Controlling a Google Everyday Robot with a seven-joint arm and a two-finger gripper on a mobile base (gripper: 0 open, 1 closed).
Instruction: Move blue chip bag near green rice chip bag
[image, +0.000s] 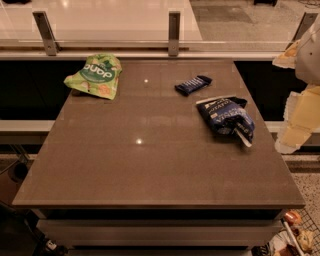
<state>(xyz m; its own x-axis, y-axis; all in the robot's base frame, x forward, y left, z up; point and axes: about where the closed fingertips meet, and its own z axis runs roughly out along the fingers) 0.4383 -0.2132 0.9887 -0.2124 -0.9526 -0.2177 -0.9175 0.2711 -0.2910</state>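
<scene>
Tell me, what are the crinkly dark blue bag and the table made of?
The crumpled navy-blue chip bag looks like thin foil or plastic film: creased, with glints. The flat brown table seems polished stone or laminate, since it mirrors lights. The pale gripper hangs off the table's right edge, apart from the bag.

Right edge: gripper (299, 117) shows as pale segments beside the tabletop (150, 160), cut off by the frame (the rest is out of view). White lettering on the blue chip bag (227, 119) is too small to read. Print on the bar wrapper (193, 84) is illegible. Lower right corner: cluttered items (295, 237), cropped, unidentifiable.
</scene>
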